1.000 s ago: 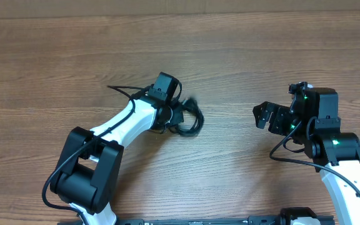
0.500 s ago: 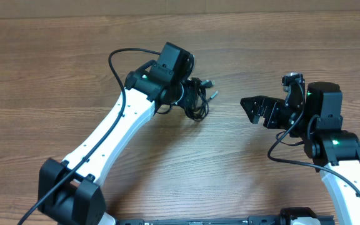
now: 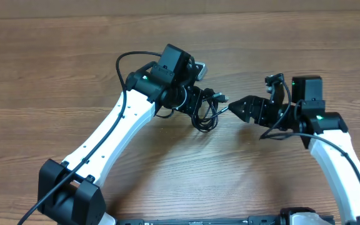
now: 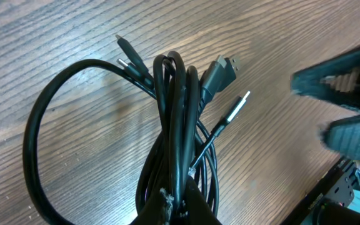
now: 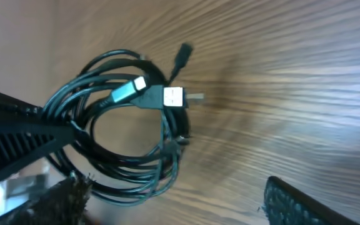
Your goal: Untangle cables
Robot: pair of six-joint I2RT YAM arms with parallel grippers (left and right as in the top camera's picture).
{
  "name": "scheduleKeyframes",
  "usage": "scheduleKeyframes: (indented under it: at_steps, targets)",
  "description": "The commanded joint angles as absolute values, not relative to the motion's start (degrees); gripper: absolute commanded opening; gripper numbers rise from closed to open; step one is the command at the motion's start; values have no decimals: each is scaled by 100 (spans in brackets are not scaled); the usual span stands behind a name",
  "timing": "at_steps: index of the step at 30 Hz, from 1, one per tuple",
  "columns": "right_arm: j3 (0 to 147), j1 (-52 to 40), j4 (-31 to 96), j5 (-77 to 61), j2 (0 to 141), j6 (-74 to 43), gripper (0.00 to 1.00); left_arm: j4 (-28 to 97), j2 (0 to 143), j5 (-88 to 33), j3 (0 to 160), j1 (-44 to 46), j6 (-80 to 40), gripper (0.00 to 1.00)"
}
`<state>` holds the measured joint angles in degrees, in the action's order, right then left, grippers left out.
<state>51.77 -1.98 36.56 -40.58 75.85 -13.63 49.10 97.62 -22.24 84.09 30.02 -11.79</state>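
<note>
A tangled bundle of thin black cables [image 3: 204,111] hangs from my left gripper [image 3: 189,100], which is shut on it a little above the table. In the left wrist view the coils [image 4: 180,125] run out from my fingertips [image 4: 180,203], with several plug ends [image 4: 220,69] fanned out at the far side. My right gripper [image 3: 242,109] is open, its tips just right of the bundle's plugs. In the right wrist view the coiled cables [image 5: 124,131] with silver plugs [image 5: 174,97] lie ahead of my open fingers [image 5: 180,200].
The wooden table [image 3: 55,75] spreads all round. A thicker black arm wire [image 3: 127,62] loops over the left arm. A pale strip [image 3: 180,6] runs along the table's far edge.
My left gripper has lifted the bundle and carried it to the right. My right gripper has moved left, up to the bundle's plug ends.
</note>
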Motion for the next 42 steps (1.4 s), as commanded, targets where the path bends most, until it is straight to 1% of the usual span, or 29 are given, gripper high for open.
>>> scheduleKeyframes:
  at_steps: [1,2,3,7,8,11,15,17,19,20,21,23,24,25,27,28,29,30,31,32,34,35,38,42]
  targets:
    - [5332,-231,3402,-4858,7870,-1686,88,4906,9736,-2412,8497,3039,-1046,4]
    - [5332,-231,3297,-4853,8001,-2165,87,4906,9736,-2447,8495,3074,-1044,4]
    - [5332,-231,3264,-4853,8071,-2344,84,4895,9736,-2550,8495,3094,-1024,4]
    - [5332,-231,3122,-4792,8298,-2552,81,4860,9736,-2812,8495,3120,-1026,4]
    - [5332,-231,3006,-4713,8390,-2554,74,4866,9736,-2823,8495,3120,-1028,4]
    - [5332,-231,2801,-4628,8519,-2554,68,4856,9736,-3050,8495,3120,-1026,4]
    - [5332,-231,2768,-4049,8619,-2552,44,4735,9736,-3437,8497,3111,-1026,4]
    - [5332,-237,2768,-4056,8628,-2552,41,4661,9736,-3439,8497,3109,-1028,4]
    - [5332,-292,2768,-4058,8628,-2552,33,4552,9736,-3435,8497,3109,-1031,4]
    - [5332,-375,2773,-4084,8628,-2552,20,4407,9736,-3433,8497,3109,-1085,4]
    - [5332,-427,2773,-4141,8628,-2552,16,4331,9736,-3433,8497,3109,-1155,4]
    - [5332,-569,2740,-4440,8628,-2547,16,4167,9736,-3433,8497,3109,-1341,4]
    - [5332,-633,2722,-4582,8628,-2547,20,4106,9736,-3391,8497,3109,-1420,4]
    - [5332,-819,2698,-4943,8628,-2523,30,4080,9736,-2989,8497,3109,-1721,4]
    - [5332,-956,2630,-5127,8628,-2526,31,4084,9736,-2766,8497,3109,-2023,4]
    - [5332,-1037,2556,-5216,8628,-2528,33,4066,9736,-2764,8495,3109,-2126,4]
    - [5332,-1090,2488,-5275,8628,-2528,43,4060,9736,-2766,8497,3109,-2182,4]
    - [5332,-1164,2403,-5286,8628,-2532,45,4060,9736,-2770,8495,3109,-2276,4]
    - [5332,-1212,2349,-5273,8628,-2530,44,4062,9736,-2773,8495,3109,-2340,4]
    - [5332,-1264,2283,-5245,8628,-2528,36,4062,9736,-2816,8497,3109,-2394,4]
    - [5332,-1343,2231,-5035,8628,-2534,13,4062,9736,-2810,8497,3109,-2405,4]
    - [5332,-1372,2239,-4866,8628,-2534,4,4060,9736,-2775,8497,3103,-2401,4]
    - [5332,-1380,2464,-4355,8628,-2534,4,4069,9736,-2635,8497,3033,-2388,4]
    - [5332,-1376,3122,-3326,8628,-2534,4,4093,9734,-2637,8497,2738,-2311,4]
